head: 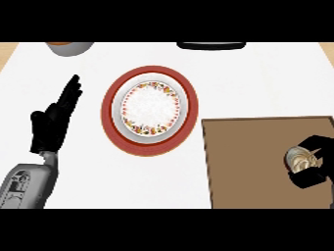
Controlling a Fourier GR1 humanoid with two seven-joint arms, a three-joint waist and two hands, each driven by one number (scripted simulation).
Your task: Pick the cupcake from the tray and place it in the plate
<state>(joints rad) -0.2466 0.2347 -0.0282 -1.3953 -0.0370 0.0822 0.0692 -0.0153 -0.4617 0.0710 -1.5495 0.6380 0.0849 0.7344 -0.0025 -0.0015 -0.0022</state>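
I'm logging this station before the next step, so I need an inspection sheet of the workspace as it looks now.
Surface: white counter, wood-coloured strips at both side edges.
Job's things: cupcake over the brown tray, at its right side; plate, red-rimmed with a floral ring, left of the tray, nothing on it.
Clutter: bowl at far left edge; dark object at far edge, both cut off.
Robot hands: right robot hand curled round the cupcake; left robot hand open, fingers straight, left of the plate.
Cables: nothing seen.
Surroundings: nothing seen.

plate (150,111) left of tray (256,162), cupcake (303,158) in right hand over tray
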